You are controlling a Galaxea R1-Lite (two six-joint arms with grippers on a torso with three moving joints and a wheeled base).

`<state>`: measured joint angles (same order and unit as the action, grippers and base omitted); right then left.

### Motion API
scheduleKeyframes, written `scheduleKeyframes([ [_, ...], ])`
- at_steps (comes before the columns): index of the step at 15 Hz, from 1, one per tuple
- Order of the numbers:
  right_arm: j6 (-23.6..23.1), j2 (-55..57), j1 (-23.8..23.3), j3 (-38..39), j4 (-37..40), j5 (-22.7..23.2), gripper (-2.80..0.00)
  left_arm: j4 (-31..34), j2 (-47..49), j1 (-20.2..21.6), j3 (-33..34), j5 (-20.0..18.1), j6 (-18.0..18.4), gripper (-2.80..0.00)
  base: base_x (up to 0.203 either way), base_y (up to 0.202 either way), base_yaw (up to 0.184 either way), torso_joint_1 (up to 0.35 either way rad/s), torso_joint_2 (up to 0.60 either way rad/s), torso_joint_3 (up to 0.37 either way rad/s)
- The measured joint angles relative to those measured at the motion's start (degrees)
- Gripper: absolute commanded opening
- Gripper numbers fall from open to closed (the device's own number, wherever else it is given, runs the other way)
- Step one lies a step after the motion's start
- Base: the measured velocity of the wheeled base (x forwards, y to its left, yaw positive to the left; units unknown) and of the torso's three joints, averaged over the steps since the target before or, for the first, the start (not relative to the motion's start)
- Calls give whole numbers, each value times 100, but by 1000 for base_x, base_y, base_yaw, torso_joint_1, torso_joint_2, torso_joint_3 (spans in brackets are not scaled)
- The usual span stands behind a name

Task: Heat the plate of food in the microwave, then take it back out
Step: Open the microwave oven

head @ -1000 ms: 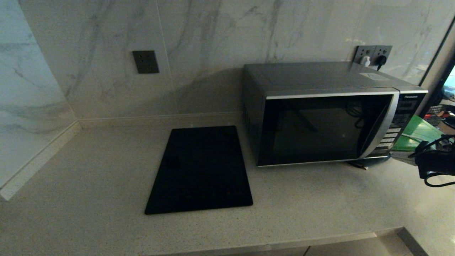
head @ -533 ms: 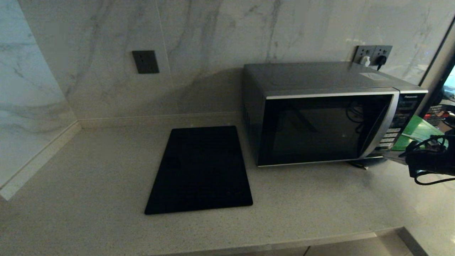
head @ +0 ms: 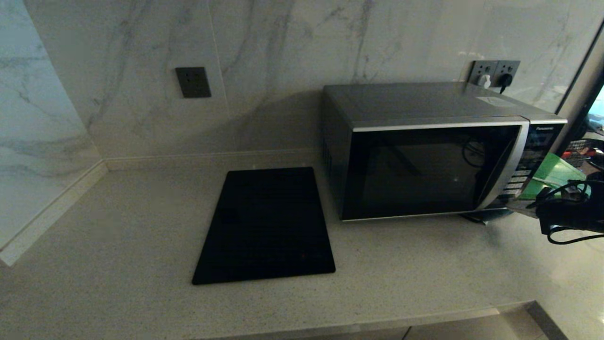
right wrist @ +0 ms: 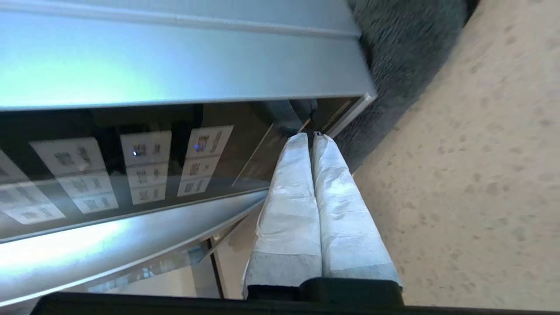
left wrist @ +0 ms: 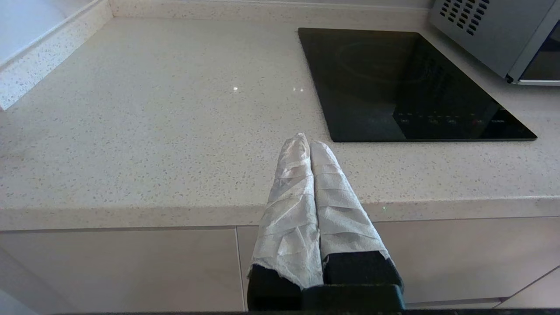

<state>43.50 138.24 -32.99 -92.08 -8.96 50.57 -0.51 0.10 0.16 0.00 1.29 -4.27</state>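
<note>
Evidently to press a button, the right end effector (right wrist: 310,136), fingers pressed together and empty, points at the closed microwave's (head: 424,151) button panel (right wrist: 127,170) near the bench's right edge.

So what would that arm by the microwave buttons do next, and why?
Probably ease the shut right gripper forward to press the door-release at the bottom of the button panel: the microwave door is closed, and its tips are close to that lower corner.
</note>
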Motion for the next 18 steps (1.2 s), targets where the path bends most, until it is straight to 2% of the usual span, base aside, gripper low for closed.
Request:
scheduleKeyframes([
  [3,280,50,-2,-37,-328,12,-280,5,0,0,0,0,0,-280,0,0,0,0,0,0],
  [18,299,97,262,-34,-381,50,-280,3,0,0,0,-2,0,-280,0,0,0,0,0,0],
])
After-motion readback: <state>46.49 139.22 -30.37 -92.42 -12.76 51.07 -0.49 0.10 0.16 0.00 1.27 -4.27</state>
